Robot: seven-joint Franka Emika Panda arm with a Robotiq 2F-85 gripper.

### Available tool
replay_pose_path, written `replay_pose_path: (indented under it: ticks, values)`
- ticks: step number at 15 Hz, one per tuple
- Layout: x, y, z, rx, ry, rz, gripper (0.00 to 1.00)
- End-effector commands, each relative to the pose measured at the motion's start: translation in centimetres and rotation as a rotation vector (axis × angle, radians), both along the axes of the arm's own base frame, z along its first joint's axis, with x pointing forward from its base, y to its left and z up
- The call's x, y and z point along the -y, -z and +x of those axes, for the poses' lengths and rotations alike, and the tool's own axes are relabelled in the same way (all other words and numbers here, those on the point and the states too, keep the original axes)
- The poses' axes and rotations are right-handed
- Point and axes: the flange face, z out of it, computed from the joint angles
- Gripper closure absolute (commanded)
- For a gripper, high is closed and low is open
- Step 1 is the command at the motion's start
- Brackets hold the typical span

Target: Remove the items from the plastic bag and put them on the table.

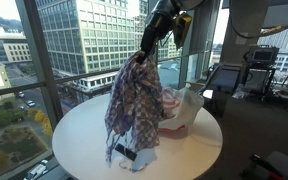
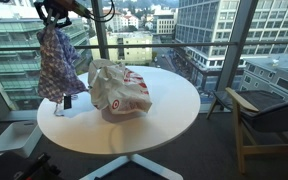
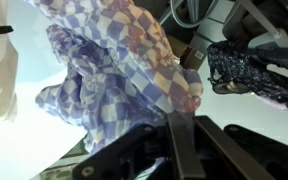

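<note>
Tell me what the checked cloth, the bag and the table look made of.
The cloth: soft woven fabric, probably cotton, matte; it hangs in loose folds with a checked pattern. The bag: thin plastic film, slightly glossy, crinkled. The table: smooth white top, perhaps laminate; the look leaves it open.

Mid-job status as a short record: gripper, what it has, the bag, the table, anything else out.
gripper: raised over the table, closed on the checkered cloth
checkered cloth: purple and white, hanging from the gripper, out of the bag; whether its lower end touches the tabletop cannot be told
plastic bag: white with red print, crumpled, lying on the table beside the cloth
table: round, white, by the windows
dark item: small, at the cloth's lower end; too small to identify
</note>
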Motion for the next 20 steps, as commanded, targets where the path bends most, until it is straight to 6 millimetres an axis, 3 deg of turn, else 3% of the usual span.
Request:
replay_pose_path:
  ticks: [1,5,9,13,14,15,20]
  values:
    - [-2.4,2.5,-1.0,0.14,-0.072,-0.032,0.98]
    - [-3.4,8.1,0.1,0.281,-0.059,-0.108,0.98]
    - [-2.5,14.0,0.1,0.251,-0.053,-0.181,0.98]
    - [-1.9,17.0,-1.0,0.219,-0.078,-0.213,0.98]
    - [-1.8,17.5,-1.3,0.219,-0.095,-0.231,0.85]
    - [-1.6,17.9,-1.5,0.215,-0.103,-0.242,0.65]
    - [-0.9,16.1,-1.4,0.181,-0.044,-0.254,0.3]
